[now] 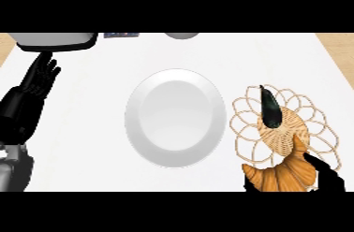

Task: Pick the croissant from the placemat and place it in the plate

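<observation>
- The counter is a smooth white surface, with a strip of pale wood floor beyond its right edge.
- A plate, white, glossy and round with a broad shallow rim, sits at the middle of the counter.
- The placemat, a woven straw disc ringed by looping wire petals, lies just right of the plate, near the right edge.
- The croissant, golden-brown and ridged, rests at the mat's near edge, overlapping the weave, with the right hand curled round it from the right, grasping it.
- The left hand stands near the far left corner, its black fingers straight and released, pointing up.
- A dark, glossy eggplant, long and tapered, lies on the mat's far half.
- A grey rounded appliance shows at the far left edge, and a grey bowl at the far edge.
</observation>
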Available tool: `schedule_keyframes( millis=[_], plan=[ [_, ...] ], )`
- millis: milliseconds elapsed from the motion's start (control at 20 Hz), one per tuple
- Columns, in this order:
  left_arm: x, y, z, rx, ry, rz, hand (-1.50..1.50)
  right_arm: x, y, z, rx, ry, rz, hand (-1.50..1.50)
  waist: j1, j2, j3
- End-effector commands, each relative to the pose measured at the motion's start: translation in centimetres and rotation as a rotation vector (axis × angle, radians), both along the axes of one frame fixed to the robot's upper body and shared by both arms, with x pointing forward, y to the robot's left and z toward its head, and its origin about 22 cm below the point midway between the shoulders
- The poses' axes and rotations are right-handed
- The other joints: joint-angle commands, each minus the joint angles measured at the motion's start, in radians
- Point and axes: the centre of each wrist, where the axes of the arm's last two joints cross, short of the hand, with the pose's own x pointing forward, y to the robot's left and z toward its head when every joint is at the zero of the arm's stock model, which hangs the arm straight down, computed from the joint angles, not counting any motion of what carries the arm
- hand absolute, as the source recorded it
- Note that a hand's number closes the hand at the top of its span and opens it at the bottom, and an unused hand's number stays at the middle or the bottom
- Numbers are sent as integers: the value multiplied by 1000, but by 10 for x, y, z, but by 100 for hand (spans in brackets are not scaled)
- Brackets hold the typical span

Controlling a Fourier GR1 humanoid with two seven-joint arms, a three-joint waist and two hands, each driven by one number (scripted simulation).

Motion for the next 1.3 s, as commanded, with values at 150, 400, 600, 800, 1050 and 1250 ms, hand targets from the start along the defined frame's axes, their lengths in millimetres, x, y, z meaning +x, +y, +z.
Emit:
schedule_keyframes(
  millis=[150, 400, 600, 800, 1050, 1250],
  plan=[
    [6, -8, 6, -9, -12, -54, 0, -4, 40, 13, 48, -64, -116, 150, 50, 20, 5],
    [13, -12, 13, -6, -36, -64, 0, 12, 46, 17, 71, -109, -89, 150, 72, 35, 8],
    [13, -20, 8, -16, -34, -85, 0, 34, 40, 16, 97, -115, -109, 150, 90, 42, 10],
    [16, -27, 12, -10, -36, -109, 0, 58, 37, 7, 90, -87, -136, 150, 102, 44, 12],
    [26, -32, 15, -2, -35, -113, 0, 96, 33, 5, 92, -31, -164, 150, 107, 48, 12],
    [24, -35, 11, -1, -49, -127, 0, 129, 30, -13, 101, 84, -184, 150, 133, 51, 13]
  ],
)
